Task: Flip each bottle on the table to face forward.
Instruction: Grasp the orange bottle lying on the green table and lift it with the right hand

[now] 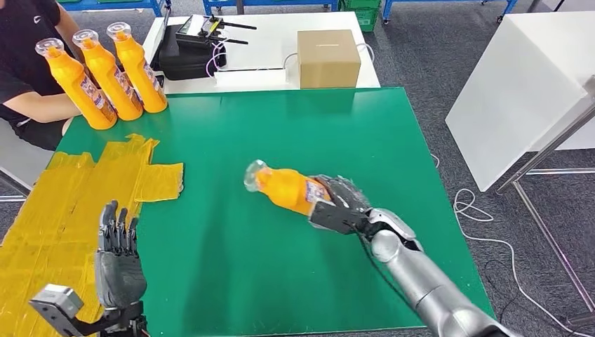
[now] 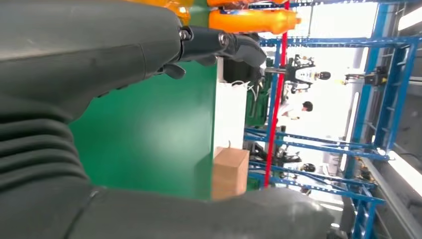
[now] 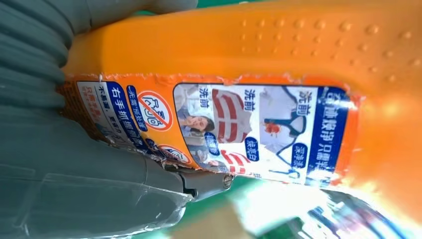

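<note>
The right hand [image 1: 342,203] grasps an orange bottle [image 1: 288,187] by its lower body; the bottle lies tilted, close to level, well above the green table [image 1: 393,140], its clear cap pointing away from the hand and toward the robot's left. In the right wrist view the label [image 3: 239,127] sits right beside the thumb, so the printed side faces that camera. Three more orange bottles [image 1: 105,74] stand upright in a row well beyond the left hand [image 1: 118,260], next to a seated person's arm [image 1: 42,105]; the left hand is released, fingers straight and apart, holding nothing, hovering over the yellow taped patch [image 1: 63,203]. By the look of it, the three standing bottles are dealt with; the held one seems mid-flip and is left to be set down facing forward.
</note>
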{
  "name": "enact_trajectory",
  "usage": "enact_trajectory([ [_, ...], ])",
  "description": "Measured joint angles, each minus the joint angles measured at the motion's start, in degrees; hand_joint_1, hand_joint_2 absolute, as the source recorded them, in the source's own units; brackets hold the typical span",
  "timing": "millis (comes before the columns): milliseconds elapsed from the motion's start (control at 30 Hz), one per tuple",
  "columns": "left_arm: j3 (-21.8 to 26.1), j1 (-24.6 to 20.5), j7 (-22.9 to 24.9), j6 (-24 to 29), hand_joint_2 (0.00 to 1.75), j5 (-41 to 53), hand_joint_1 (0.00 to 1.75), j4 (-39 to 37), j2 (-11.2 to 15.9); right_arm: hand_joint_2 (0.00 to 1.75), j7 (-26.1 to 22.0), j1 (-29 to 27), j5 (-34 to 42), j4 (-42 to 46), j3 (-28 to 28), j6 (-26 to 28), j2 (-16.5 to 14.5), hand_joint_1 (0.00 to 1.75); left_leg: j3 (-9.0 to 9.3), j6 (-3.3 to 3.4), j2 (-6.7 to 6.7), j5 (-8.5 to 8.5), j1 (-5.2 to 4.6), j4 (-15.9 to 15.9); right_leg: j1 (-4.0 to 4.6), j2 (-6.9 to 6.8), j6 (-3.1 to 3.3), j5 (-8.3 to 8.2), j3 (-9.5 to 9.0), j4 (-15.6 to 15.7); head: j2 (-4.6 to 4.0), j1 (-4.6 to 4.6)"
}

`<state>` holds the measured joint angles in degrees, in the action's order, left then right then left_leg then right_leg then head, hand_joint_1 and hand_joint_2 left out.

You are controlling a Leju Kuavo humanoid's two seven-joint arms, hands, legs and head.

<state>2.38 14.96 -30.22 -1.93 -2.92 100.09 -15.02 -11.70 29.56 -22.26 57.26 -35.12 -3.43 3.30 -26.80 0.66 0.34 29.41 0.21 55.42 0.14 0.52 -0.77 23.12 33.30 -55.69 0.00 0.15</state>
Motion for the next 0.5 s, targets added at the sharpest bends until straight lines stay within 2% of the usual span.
enact_trajectory([
  [67,-2.94,1.03,0.11,1.77,1.75,-0.52,0.00,1.96,-0.30,1.75,1.39,0.06,1.24,5.20,0.08,-0.29,-1.97,1.75,-0.06,0.00,-0.12,-0.03,-0.01,0.00,0.01,-0.09,0.00,0.00,0.00,0.00,0.00,0.01],
  [167,-5.81,1.08,0.38,3.39,1.75,-1.35,0.00,3.50,-0.35,1.75,1.42,0.95,2.60,8.13,0.08,-0.51,-4.67,1.75,-0.05,0.00,-0.18,-0.05,-0.01,-0.01,0.00,-0.14,0.00,0.00,-0.09,-0.01,0.00,0.02],
  [500,-9.40,0.03,0.83,4.37,1.75,-2.31,0.00,4.16,-0.25,1.75,0.32,1.28,2.92,7.15,-0.45,-0.37,-10.08,1.75,0.03,0.00,-0.19,-0.05,-0.01,-0.01,-0.01,-0.15,0.00,0.00,-0.12,-0.01,0.00,0.01],
])
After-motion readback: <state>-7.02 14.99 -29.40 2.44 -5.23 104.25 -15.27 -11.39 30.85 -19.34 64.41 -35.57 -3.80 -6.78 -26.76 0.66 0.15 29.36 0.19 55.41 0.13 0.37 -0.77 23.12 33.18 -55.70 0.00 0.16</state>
